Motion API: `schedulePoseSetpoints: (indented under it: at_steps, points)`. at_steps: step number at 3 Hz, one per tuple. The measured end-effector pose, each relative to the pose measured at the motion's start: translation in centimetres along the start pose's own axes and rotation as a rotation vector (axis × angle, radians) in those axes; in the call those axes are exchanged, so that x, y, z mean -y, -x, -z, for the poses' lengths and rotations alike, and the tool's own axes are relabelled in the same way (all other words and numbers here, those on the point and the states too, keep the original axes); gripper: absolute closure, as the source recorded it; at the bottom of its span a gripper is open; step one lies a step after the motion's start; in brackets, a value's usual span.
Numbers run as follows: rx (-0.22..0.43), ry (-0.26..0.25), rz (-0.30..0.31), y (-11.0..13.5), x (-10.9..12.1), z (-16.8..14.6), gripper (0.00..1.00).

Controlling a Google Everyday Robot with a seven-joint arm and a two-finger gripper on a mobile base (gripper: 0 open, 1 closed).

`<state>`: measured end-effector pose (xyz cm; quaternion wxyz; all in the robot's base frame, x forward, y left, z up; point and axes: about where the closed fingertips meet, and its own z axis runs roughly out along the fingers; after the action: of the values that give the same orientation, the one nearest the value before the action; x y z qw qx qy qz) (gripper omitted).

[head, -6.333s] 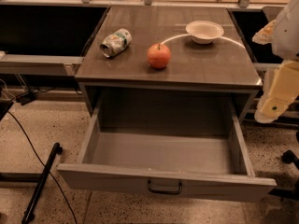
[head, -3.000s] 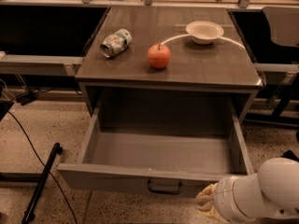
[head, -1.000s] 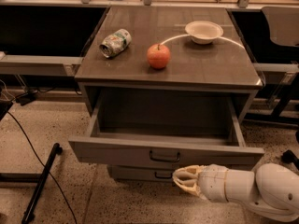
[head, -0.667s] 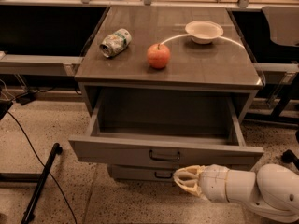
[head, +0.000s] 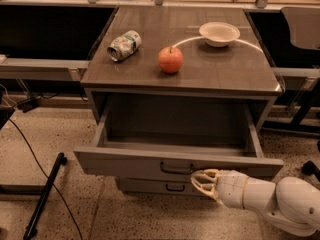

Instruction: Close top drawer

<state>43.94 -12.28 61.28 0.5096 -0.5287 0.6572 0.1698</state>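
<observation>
Grey top drawer [head: 125, 161] is half out; the gripper [head: 200, 180], closed, sits just right of the handle [head: 176, 169] and should push squarely inward.

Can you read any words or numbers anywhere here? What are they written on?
Can: printing on its side, too blurred to read.
Apple, bowl, top drawer: no words or numbers.
Gripper, at the drawer front just right of its handle: no writing.
</observation>
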Motion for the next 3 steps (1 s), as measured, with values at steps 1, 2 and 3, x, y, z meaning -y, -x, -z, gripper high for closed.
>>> schedulePoseSetpoints:
  at_steps: [1,2,3]
  points:
    - [0.019,-0.050,0.039,-1.0,2.6,-1.1,1.00]
    - [0.006,-0.101,0.044,-1.1,4.7,-2.5,1.00]
    - [0.005,-0.160,0.023,-0.9,7.4,-4.1,1.00]
